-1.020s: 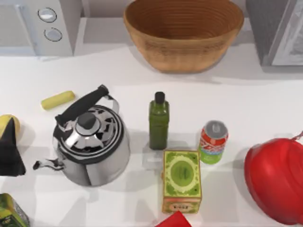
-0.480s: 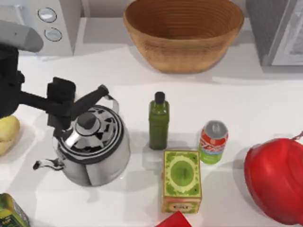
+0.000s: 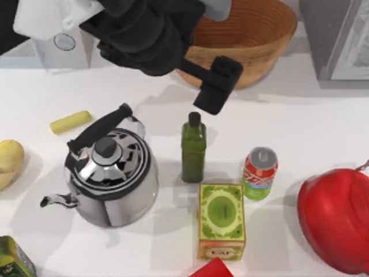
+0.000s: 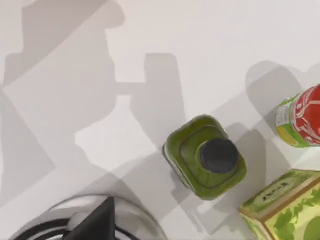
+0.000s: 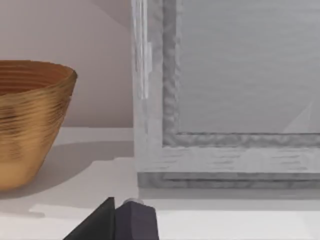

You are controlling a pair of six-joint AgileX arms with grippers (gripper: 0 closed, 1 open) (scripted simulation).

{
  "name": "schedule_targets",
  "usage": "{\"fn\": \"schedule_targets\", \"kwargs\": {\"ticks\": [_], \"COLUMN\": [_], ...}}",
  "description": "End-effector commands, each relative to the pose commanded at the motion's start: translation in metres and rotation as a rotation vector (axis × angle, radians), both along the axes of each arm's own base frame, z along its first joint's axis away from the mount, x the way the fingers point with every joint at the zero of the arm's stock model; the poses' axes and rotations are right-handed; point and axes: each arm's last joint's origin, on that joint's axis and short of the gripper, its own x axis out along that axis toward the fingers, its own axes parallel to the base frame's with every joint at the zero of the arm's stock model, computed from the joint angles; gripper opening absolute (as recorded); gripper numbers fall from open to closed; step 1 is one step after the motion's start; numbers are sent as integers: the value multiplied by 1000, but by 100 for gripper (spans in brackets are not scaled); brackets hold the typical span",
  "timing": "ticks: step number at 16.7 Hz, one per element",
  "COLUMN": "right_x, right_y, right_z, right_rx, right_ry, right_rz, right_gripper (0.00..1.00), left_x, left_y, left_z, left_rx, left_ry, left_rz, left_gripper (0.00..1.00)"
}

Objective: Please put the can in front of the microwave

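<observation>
The left arm reaches in from the upper left across the tabletop (image 3: 323, 115), and its tool (image 3: 216, 85) hangs above the surface just beyond the dark green bottle (image 3: 193, 151), in front of the wooden bowl (image 3: 259, 34). Whether that tool is wide or narrow, I cannot tell from here. Its wrist camera looks straight down on the bottle's black cap, with a sliver of the can at the edge.

The can (image 3: 260, 172) stands upright right of centre, red above and green below, silver top up. It sits just right of the bottle and touches or nearly touches the far right corner of the green-and-gold tin (image 3: 221, 220). A red bowl (image 3: 337, 219) lies farther right.

The microwave (image 3: 60, 43) sits at the far left corner, largely covered by the arm, one dial showing; it is well apart from the can. A steel kettle (image 3: 109, 176) stands left of the bottle, a yellow stick (image 3: 70, 122) beyond it

The right arm's tool (image 5: 117, 220) sits by the darker grey appliance (image 5: 225, 100); I cannot tell its opening
</observation>
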Motion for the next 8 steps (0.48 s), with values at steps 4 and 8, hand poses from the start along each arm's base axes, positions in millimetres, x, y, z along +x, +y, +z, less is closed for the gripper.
{"fn": "schedule_targets", "kwargs": {"ticks": [4, 8], "right_x": [0, 0], "right_y": [0, 0], "right_z": [0, 0], "right_rx": [0, 0], "right_ry": [0, 0], "right_rz": [0, 0], "right_gripper": [100, 100], "left_x": [18, 22], "left_y": [-78, -129], "left_z": [-32, -78], "left_rx": [115, 226], "left_ry": [132, 235], "left_rz": [-96, -145], "left_gripper": [100, 100]}}
